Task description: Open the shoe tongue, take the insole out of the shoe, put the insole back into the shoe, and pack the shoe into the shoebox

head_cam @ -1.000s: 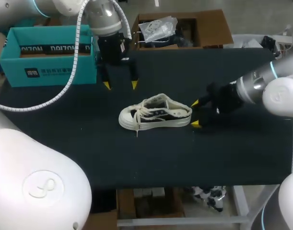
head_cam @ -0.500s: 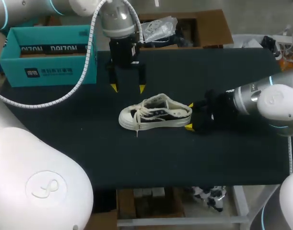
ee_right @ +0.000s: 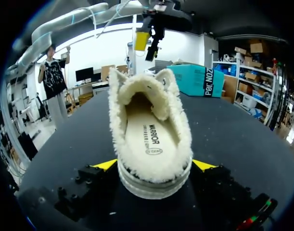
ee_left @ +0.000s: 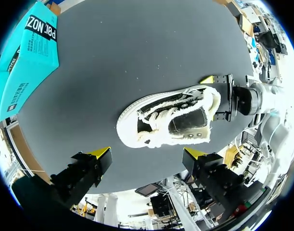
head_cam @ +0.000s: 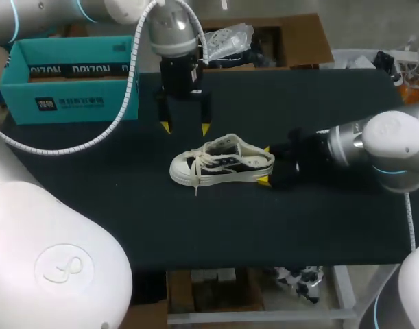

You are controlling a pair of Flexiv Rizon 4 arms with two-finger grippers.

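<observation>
Shoe (head_cam: 223, 163): upright, centre of table (head_cam: 127, 226), toe toward my left; insole (ee_right: 149, 137) inside.
My right pincer (head_cam: 264, 164): wide open, astride heel, gripping nothing.
My left pincer (head_cam: 186, 127): wide open, empty, beyond shoe.
Shoebox (head_cam: 72, 82): far left corner.

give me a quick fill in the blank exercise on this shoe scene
The insole lies ___ the shoe.
The shoe's ___ end sits between the fingers of the right end effector.
The left end effector hovers empty, its fingers ___.
Missing words: inside; heel; open.
</observation>
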